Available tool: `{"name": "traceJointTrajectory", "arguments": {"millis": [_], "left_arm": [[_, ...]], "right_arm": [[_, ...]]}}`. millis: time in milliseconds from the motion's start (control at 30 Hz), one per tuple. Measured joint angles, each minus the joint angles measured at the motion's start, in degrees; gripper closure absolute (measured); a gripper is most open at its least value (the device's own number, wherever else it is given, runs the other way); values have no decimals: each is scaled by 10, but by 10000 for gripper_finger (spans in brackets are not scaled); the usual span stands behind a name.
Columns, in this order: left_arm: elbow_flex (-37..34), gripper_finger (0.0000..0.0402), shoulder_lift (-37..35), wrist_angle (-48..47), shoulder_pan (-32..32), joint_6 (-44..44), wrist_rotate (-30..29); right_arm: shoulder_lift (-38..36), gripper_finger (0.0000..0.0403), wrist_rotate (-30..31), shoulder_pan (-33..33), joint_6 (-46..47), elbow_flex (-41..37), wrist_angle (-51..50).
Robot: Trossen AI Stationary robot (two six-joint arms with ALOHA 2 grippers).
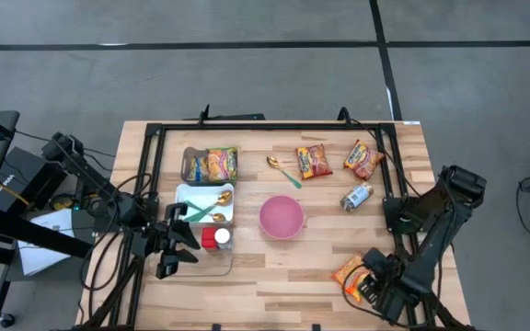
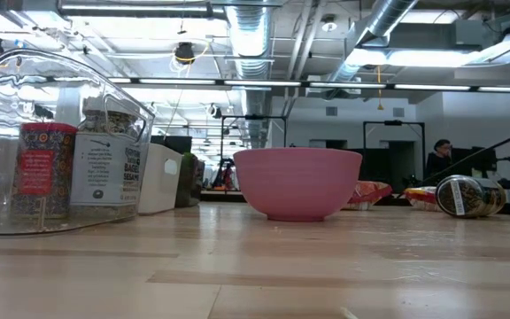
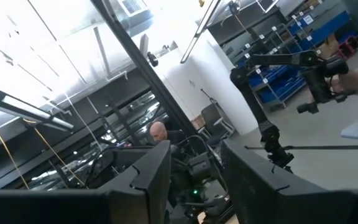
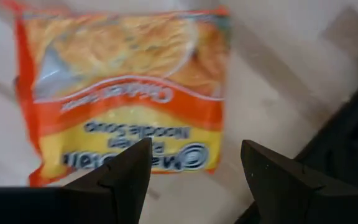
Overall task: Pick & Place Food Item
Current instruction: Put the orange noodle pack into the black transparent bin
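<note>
An orange and yellow noodle soup packet lies flat on the wooden table near its near right corner. My right gripper points down over it, open, with its fingers above the packet's edge and nothing between them; in the high view the gripper partly covers the packet. My left gripper is at the table's left side beside a clear bin of spice jars. It is tipped upward toward the room, open and empty. A pink bowl stands mid-table.
Two more noodle packets lie at the far right, and a jar lies on its side. A tray with a packet and a white container with spoons sit at the left. A black frame borders the table.
</note>
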Motion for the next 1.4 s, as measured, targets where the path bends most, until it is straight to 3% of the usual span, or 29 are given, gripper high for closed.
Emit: {"name": "traceJointTrajectory", "arguments": {"millis": [300, 667, 933, 1067, 1233, 1400], "left_arm": [[0, 266, 0, 0, 0, -2, 1], [0, 266, 0, 0, 0, -13, 2], [0, 266, 0, 0, 0, -15, 2], [0, 266, 0, 0, 0, -28, -36], [0, 266, 1, -9, 2, -30, -66], [1, 266, 7, -8, 7, -30, -66]], "right_arm": [[0, 163, 113, 62, 115, -5, 24], [-2, 163, 150, 65, 136, -125, 198], [0, 163, 241, 11, 3, -130, 320], [0, 163, 271, -47, -119, -130, 370], [-7, 163, 253, -106, -268, -130, 434], [-32, 163, 220, -95, -277, -130, 458]]}}
